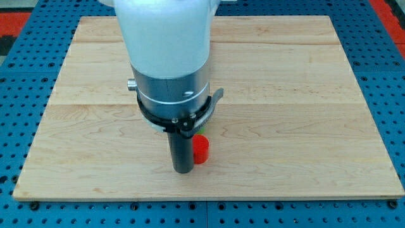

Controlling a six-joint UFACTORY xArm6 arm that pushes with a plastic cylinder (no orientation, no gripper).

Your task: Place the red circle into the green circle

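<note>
At the board's lower middle, we are mid-push on the red circle.

In the camera view, my tip (183, 170) touches the red circle (200, 149), which sits at its two o'clock; we carry no pincer. A green sliver (209, 115) peeks at twelve o'clock, likely the green circle, so next we judge a push upward.

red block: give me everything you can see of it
The red circle block is a small, bright red, plastic-looking cylinder standing upright on the wooden board, near the board's bottom centre. Its round top and right side show; its left side is hidden behind the dark rod, which sits right against it. My tip rests just to the view's left of the block and slightly lower. A sliver of green peeks out just above it; contact cannot be judged.
</note>
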